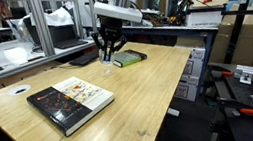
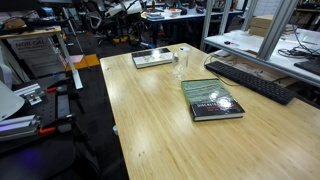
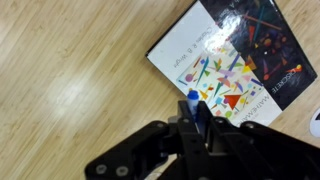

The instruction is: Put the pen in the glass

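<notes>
1. When read from the left in an exterior view: pale wooden counter (image 1: pixel 15 100), then a dark-covered book (image 1: pixel 70 101) lying flat near the front edge.
2. Further right, end effector (image 1: pixel 111 50) hanging fingers-down over the far part of the counter, well apart from the book and just left of a flat green slab (image 1: pixel 131 57).
3. Seen from the opposite side, left to right: book at the far end; clear glass (image 2: pixel 180 65) upright just beside it, contact impossible to judge; green slab nearer the camera; black keyboard (image 2: pixel 250 80) on the same counter.
4. Wrist view, left part: bare wood grain. Middle and right: book (image 3: pixel 240 60) with its colourful cover, seen beyond the fingers.
5. Pen (image 3: pixel 192 100) with a blue tip, clamped between the closed fingers of the end effector (image 3: pixel 196 120). Lifted clear of the counter, tip pointing away from the wrist and down. Not yet in the glass.
</notes>
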Available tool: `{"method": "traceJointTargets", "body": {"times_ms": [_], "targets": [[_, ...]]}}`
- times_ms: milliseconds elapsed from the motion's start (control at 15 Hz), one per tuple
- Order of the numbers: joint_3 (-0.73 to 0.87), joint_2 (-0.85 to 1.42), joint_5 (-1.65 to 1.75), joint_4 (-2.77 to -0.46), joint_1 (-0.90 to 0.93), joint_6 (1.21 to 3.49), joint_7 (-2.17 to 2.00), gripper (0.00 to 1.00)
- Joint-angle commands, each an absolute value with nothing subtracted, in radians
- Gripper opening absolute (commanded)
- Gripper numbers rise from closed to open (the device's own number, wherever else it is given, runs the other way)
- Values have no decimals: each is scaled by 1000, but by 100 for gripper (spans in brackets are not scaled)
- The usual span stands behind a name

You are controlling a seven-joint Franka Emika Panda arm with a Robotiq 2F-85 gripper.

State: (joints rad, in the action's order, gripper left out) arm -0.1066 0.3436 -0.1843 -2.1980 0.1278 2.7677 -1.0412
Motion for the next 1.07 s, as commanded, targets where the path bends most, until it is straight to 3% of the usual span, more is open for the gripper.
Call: {"method": "traceJointTargets", "body": {"times_ms": [0,400,467,533,1000], "targets": [[-142,284,-327,-2181,74,2625,-905,3],[-87,225,-412,-2131,58,2431,-861,3],[-81,219,-410,-2130,59,2425,-857,3],[-72,235,-383,-2135,75,2462,-888,11],[-70,231,-383,-2133,75,2449,-888,11]]}}
